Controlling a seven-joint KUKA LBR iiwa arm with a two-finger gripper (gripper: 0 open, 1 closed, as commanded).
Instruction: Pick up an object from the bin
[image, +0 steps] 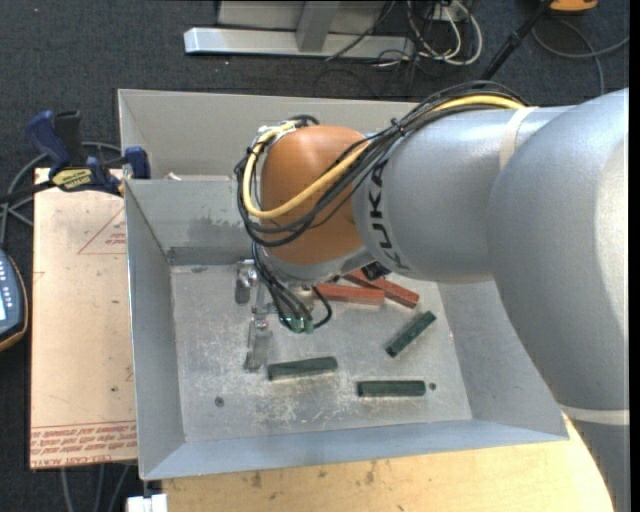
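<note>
Gripper (257, 358): low in the grey metal bin (150, 300), tip at or near bare floor. Whether it is clenched or released cannot be told from this view; nothing can be made out in its grasp.

Nearest thing: dark green flat bar (302, 368), just beside the gripper on the view's right, lying flat and nearly level across the view, apart from the tip.

Farther right of the gripper:
- second dark green bar (392, 388), slightly nearer the front wall
- third dark green bar (411, 333), tilted, upper end to the right

Behind and to the right of the gripper: two red-brown flat bars (352, 295), close together and partly under the wrist.

Above the gripper: rounded orange cover (305, 190) on the wrist, with yellow and black cables (262, 205) looped round it.
</note>
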